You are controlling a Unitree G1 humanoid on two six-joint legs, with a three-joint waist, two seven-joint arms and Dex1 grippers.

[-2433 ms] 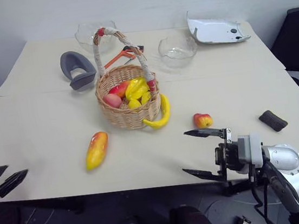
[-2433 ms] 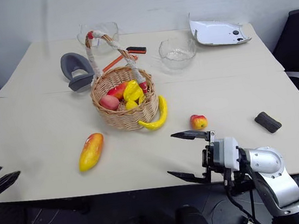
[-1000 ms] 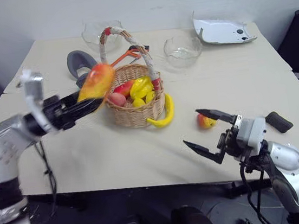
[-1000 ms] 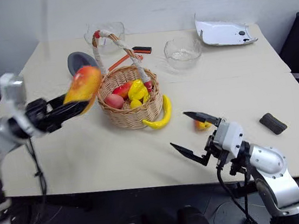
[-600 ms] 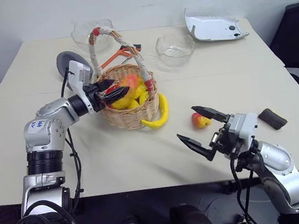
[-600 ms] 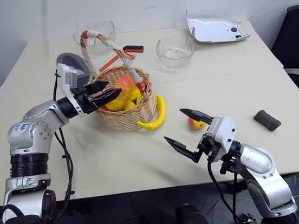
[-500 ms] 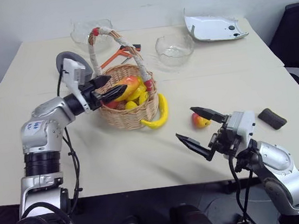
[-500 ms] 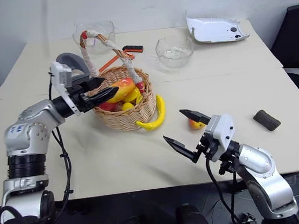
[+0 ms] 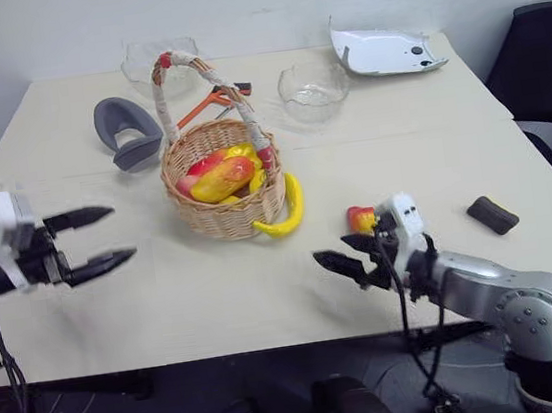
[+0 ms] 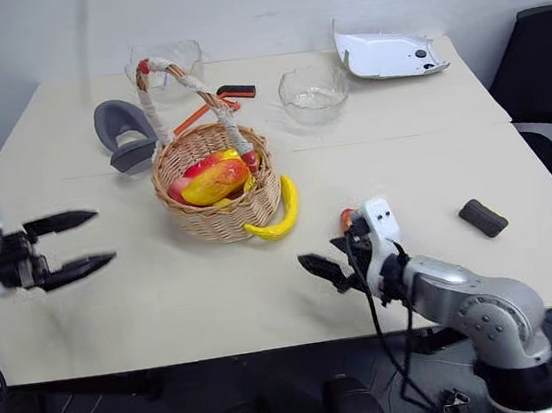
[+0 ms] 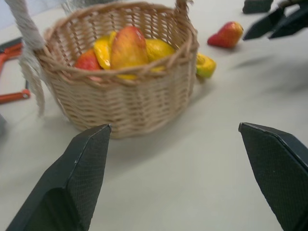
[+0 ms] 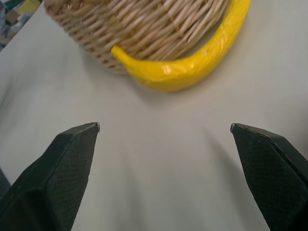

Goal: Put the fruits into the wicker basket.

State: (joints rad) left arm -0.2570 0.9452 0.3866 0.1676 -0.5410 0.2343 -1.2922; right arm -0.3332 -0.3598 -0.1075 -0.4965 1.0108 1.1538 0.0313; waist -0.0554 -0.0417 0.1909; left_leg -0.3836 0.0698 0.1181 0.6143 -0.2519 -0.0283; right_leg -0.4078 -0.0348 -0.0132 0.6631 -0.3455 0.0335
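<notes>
Item: mango [image 9: 221,179] now lies in the basket [image 9: 224,216], dropped by our left tool [image 9: 94,239], since withdrawn with fingers apart; banana [image 9: 285,211] and apple [image 9: 361,219] remain on the bench [image 9: 196,297], right tool [image 9: 355,254] likewise spread.

Wicker basket holding fruit, two pieces still outside it

The round tan wicker basket [image 9: 222,191] stands upright at centre left, its white-wrapped, red-banded handle arching overhead. A yellow-orange mango [image 9: 220,179] lies on top of red and yellow pieces inside. A curved yellow banana [image 9: 284,208] rests against the basket's right wall on the table. A small red-yellow apple [image 9: 360,219] sits apart, right of centre.
</notes>
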